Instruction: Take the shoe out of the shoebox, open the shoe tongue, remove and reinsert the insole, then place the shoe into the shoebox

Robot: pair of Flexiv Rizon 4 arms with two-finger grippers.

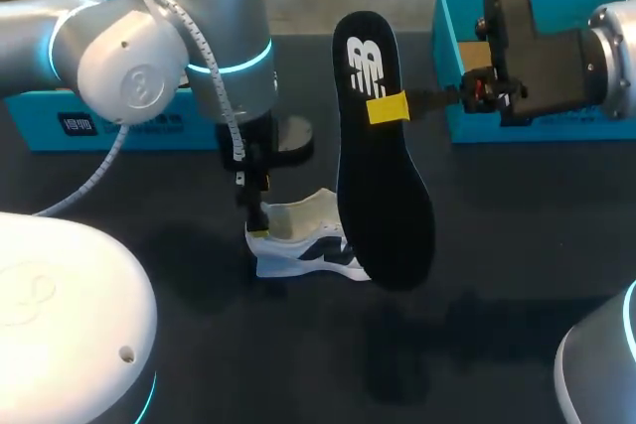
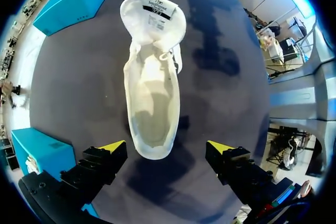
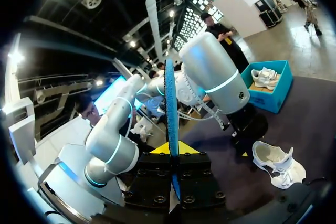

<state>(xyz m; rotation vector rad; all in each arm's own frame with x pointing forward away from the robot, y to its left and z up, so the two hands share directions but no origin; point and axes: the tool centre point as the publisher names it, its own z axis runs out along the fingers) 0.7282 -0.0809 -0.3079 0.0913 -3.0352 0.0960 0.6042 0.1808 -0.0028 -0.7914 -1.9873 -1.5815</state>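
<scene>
Over the dark tabletop (image 1: pixel 517 245), the left gripper (image 2: pixel 165 146) is hanging wide open and empty above the heel of the white low-top shoe (image 2: pixel 152 98). In the head view, the shoe's length is running from 9 to 3 o'clock. At 1 o'clock from the shoe, the right gripper (image 1: pixel 388 108) is pinching the black foam insole (image 1: pixel 383 196) upright.

Head view above table (image 1: pixel 517 235), left wrist close over shoe (image 2: pixel 152 93), right wrist sideways, shoe shared

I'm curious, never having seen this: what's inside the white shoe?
Only bare pale lining shows inside the shoe; no insole lies there. The black insole hangs in the right gripper. The toe end is hidden under the opened tongue.
</scene>
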